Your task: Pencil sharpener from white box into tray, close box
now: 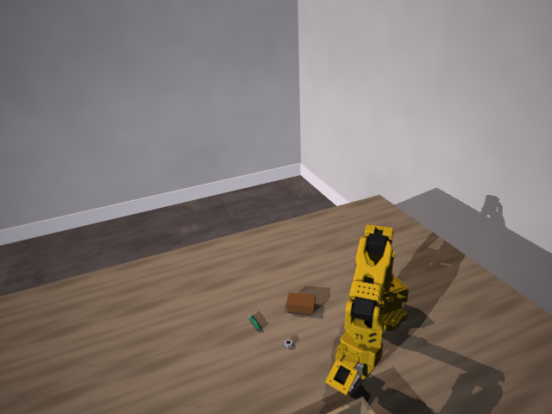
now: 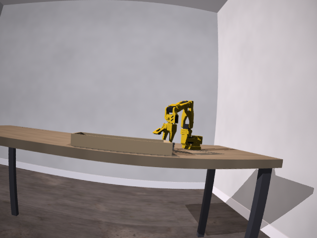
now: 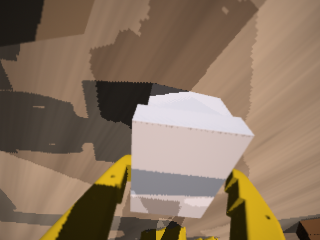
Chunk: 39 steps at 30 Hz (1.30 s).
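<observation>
One yellow arm [image 1: 371, 272] [image 2: 184, 105]: we are seeing it standing on the wooden table [image 1: 134, 334] [image 2: 225, 163] [image 3: 285, 150], to the right in the top view, bent over and reaching toward the near side. One gripper [image 1: 352, 390] [image 2: 167, 140] [image 3: 181, 165]: we are finding it pointing down, its jaws standing a little spread around the white box, one jaw on either side, clamped on it. One white box [image 3: 177, 150]: it is sitting between those jaws, a wider rim showing across it and a grey band of shade crossing its side; whether the lid is fully seated we cannot tell. One tan tray [image 1: 361, 404] [image 2: 120, 144]: it is lying along the near side of the table, its near wall hiding the inside from us. One pencil sharpener: we are not seeing it, and cannot tell whether it is in the box or the tray. One brown block [image 1: 300, 303] [image 3: 311, 229]: it is resting left of the arm. One green cylinder [image 1: 254, 323]: it is lying farther left, slantwise. One small grey ring [image 1: 285, 344]: it is resting nearer than the block, right of the cylinder, apart from both.
</observation>
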{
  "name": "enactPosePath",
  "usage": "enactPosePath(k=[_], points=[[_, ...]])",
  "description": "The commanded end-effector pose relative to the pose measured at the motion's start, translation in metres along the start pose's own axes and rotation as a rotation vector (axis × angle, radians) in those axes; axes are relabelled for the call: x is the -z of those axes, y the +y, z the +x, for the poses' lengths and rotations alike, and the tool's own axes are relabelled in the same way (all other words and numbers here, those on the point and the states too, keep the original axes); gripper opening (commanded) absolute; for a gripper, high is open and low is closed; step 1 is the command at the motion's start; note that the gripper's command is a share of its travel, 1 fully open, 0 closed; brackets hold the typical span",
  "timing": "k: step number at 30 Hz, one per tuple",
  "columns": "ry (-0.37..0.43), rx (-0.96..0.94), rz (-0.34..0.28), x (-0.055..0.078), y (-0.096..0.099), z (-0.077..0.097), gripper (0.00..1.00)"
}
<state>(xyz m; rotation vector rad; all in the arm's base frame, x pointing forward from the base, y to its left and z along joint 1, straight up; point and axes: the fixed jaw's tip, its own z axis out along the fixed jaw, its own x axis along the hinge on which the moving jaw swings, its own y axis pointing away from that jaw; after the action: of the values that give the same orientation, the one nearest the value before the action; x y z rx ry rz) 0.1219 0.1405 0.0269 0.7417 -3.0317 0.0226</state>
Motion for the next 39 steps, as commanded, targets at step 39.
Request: enactPosePath(k=[39], points=[[-0.023, 0.002, -0.009, 0.04, 0.001, -0.006, 0.3]])
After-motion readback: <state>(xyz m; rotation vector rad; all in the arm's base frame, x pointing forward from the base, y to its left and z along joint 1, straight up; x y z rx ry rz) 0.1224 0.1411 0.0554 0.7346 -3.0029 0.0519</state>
